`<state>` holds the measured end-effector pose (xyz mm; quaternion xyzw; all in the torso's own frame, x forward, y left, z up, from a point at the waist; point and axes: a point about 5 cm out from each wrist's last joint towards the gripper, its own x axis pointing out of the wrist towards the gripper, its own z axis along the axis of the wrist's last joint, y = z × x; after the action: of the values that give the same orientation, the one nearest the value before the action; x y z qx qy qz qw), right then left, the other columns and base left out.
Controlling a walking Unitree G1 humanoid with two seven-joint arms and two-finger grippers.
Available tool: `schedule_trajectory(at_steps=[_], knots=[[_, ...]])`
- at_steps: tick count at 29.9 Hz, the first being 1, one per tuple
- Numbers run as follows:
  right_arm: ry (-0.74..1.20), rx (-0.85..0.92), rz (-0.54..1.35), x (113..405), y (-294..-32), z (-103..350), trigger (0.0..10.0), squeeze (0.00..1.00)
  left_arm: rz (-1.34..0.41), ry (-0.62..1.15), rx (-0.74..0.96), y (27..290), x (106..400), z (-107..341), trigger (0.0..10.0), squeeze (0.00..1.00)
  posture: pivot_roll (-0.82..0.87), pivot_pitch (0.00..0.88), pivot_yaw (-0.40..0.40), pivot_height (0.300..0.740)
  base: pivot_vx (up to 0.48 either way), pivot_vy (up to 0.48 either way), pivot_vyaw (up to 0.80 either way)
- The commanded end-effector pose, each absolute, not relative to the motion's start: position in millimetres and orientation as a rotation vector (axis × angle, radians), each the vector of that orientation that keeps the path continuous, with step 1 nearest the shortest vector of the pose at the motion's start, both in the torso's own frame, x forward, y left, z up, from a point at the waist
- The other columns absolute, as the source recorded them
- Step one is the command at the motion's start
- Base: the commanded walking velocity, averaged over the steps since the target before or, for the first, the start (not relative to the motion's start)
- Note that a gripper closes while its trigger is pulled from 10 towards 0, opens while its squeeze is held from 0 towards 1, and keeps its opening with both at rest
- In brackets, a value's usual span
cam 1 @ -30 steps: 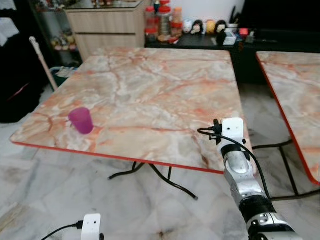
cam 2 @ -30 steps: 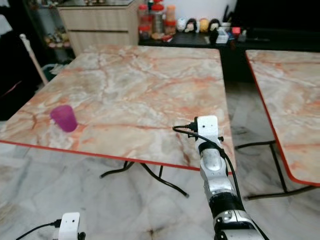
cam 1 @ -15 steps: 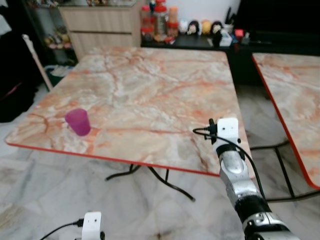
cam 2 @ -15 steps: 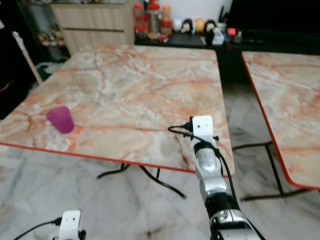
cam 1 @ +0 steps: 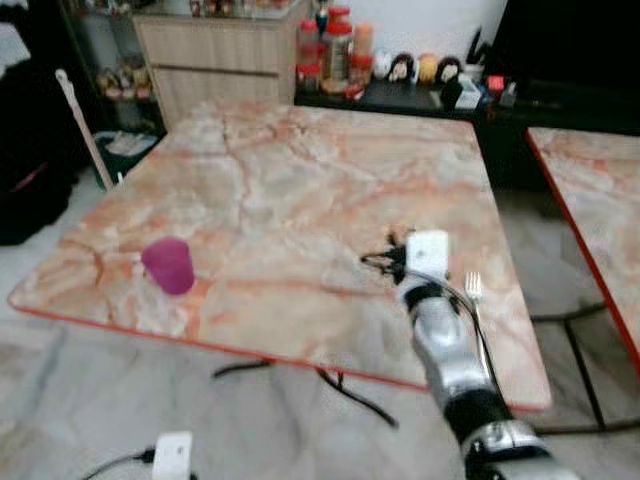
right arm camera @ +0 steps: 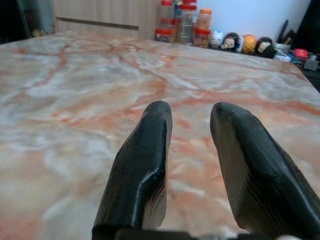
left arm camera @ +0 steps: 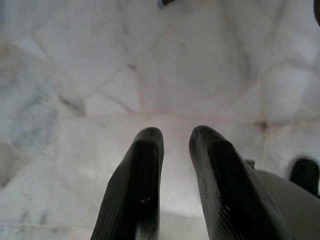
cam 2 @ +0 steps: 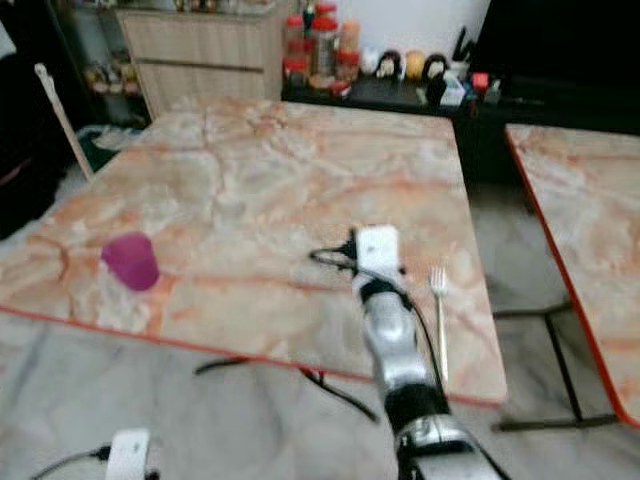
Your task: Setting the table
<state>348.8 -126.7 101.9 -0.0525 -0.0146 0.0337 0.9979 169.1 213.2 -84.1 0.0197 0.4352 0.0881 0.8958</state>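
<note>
Left eye view: marble-patterned table with a red edge fills the middle of the frame. Purple cup stands upright at centre left, near the table's near edge. Fork lies flat on the tabletop at centre right, tines toward the top of the frame, just beside the right arm, which rises from the lower right corner over the table. Fork handle partly hidden behind the arm here; the right eye view shows the whole fork, clear of the arm. A second table sits at the right edge. Dark shelf with jars and small figures along the top of the frame, wooden cabinet at upper left.

Head views show the right arm from behind, fingers hidden by the white wrist block. Right wrist view supplies this: right gripper well above the tabletop, the two black fingers spread with a gap between, nothing held. Fork is not seen between them.

Left wrist view: left gripper hangs low over the pale marble floor, fingers slightly parted, empty. In the left eye view its white wrist block sits at the bottom edge, lower left.
</note>
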Motion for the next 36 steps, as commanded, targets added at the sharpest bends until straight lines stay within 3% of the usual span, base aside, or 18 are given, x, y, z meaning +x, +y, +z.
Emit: schedule_trajectory(at_steps=[1,15,25,30,36], knots=[[-0.026,-0.105,0.039,347,-138,100,10.0,0.00,0.174,0.903,0.020,206,169,-85,10.0,0.00,-0.01,0.000,0.020,0.732,0.000,0.000,0.00],[0.029,-0.105,-0.026,321,-149,76,10.0,0.00,0.160,0.917,0.024,206,164,-88,10.0,0.00,-0.02,0.000,0.026,0.732,0.000,0.000,0.00],[0.026,-0.086,-0.023,323,-146,81,10.0,0.00,0.147,0.914,0.034,203,166,-87,10.0,0.00,-0.02,0.000,0.019,0.732,0.000,0.000,0.00],[0.030,-0.095,-0.005,323,-142,81,10.0,0.00,0.152,0.912,0.030,203,167,-87,10.0,0.00,-0.02,0.000,0.015,0.732,0.000,-0.262,-0.66],[0.025,-0.078,0.005,320,-138,81,10.0,0.00,0.155,0.913,0.028,203,166,-87,10.0,0.00,-0.02,0.000,0.016,0.732,0.000,-0.227,0.00]])
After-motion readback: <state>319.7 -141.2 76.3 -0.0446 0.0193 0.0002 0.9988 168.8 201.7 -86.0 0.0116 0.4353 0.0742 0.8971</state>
